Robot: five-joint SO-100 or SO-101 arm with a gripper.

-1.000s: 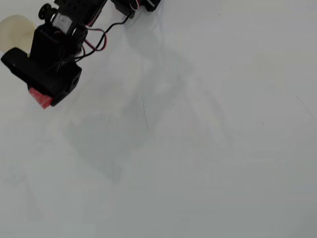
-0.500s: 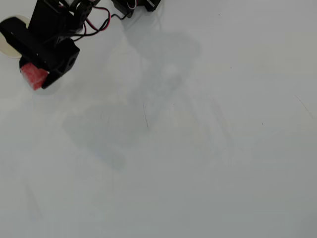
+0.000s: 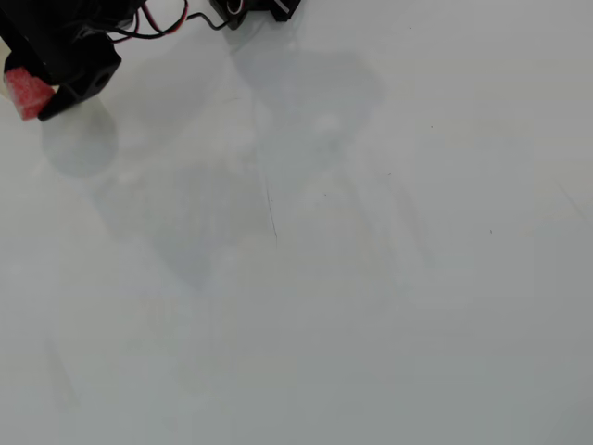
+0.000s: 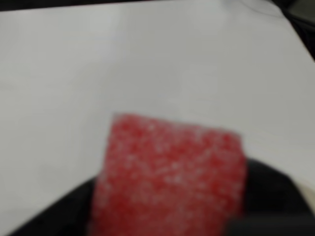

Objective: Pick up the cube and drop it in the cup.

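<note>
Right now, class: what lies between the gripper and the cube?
Nothing: the gripper is shut directly on the cube, as the overhead view shows; the wrist view shows the cube against black gripper parts.

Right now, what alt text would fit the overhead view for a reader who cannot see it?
A black robot gripper at the top left corner holds a small red cube above a plain white table. Red and black wires trail along the top edge, soft shadows fall across the tabletop, and only a sliver of a pale cup shows at the left edge.
</note>
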